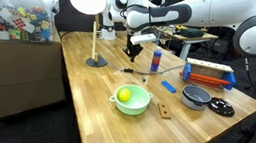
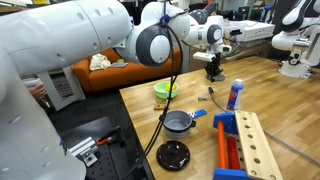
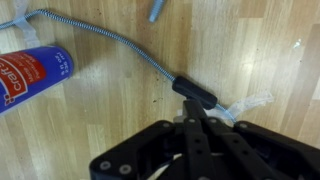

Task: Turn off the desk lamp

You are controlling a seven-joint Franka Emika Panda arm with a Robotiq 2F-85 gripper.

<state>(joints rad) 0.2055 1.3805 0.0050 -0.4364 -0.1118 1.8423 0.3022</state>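
The desk lamp (image 1: 96, 32) stands at the back of the wooden table, with a round dome head whose white face looks bright, a thin pale stem and a dark round base. Its cable (image 3: 100, 32) runs across the table to a black inline switch (image 3: 195, 92). My gripper (image 1: 133, 50) hangs to the right of the lamp base, low over the table. In the wrist view its fingers (image 3: 190, 108) are together, with the tips above the table and the switch lying just beyond them. In an exterior view my gripper (image 2: 215, 70) is seen pointing down; the lamp is not clear there.
A blue and red bottle (image 1: 156, 59) (image 3: 30, 78) stands close beside my gripper. A green bowl (image 1: 132, 99) holds a yellow ball. A grey pot (image 1: 196, 96), a black disc (image 1: 221, 108) and a red and blue box (image 1: 208, 75) lie to the right. A bin of clutter (image 1: 15, 15) stands left.
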